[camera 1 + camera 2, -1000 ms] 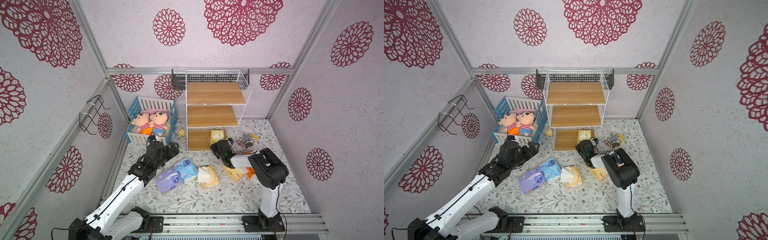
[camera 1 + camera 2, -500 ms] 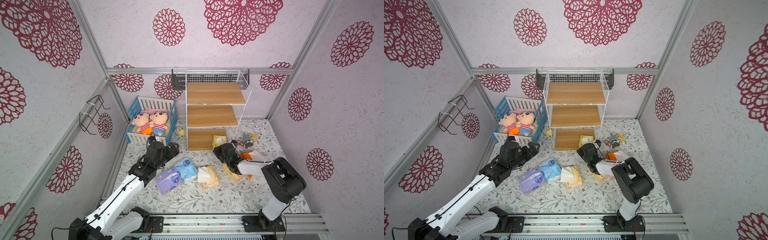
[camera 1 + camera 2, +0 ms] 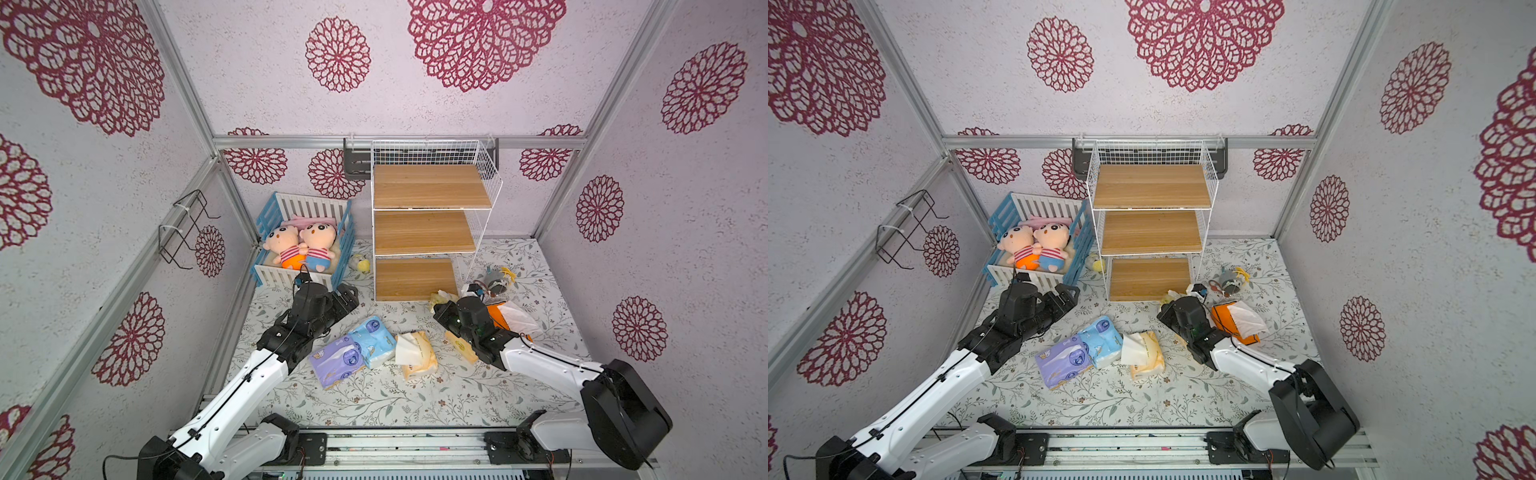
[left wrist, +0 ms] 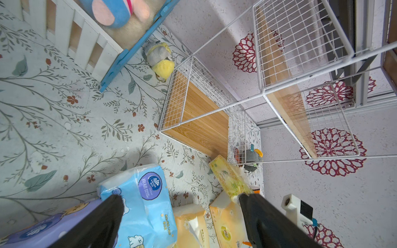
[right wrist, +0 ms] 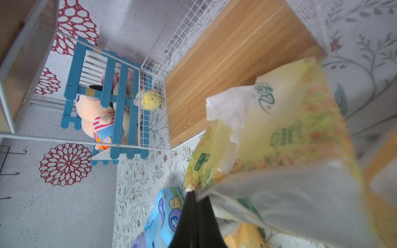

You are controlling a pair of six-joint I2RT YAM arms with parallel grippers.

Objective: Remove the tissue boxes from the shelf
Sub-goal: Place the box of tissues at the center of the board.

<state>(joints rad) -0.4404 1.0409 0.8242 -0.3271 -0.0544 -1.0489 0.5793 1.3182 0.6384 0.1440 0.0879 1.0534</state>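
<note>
The shelf (image 3: 424,232) stands at the back with all three boards bare. My right gripper (image 3: 446,309) is shut on the edge of the pale green tissue box (image 3: 442,297), held tilted just off the lowest board's front right corner; the right wrist view shows the pack (image 5: 279,128) hanging from the pinched fingertips (image 5: 194,193). On the floor lie the purple (image 3: 338,361), light blue (image 3: 374,338), yellow-orange (image 3: 417,355), cream-yellow (image 3: 461,347) and orange-and-white (image 3: 509,318) packs. My left gripper (image 3: 349,297) hovers open and empty beside the crib, above the floor.
A blue-and-white crib (image 3: 266,232) with two dolls sits left of the shelf. A small yellow plush (image 3: 359,262) lies between them. A grey plush toy (image 3: 496,280) lies right of the shelf. A black wire rack (image 3: 187,228) hangs on the left wall.
My right arm has drawn back from the shelf's lowest tier, bringing the pale green pack off the board. The left arm has stayed still.
</note>
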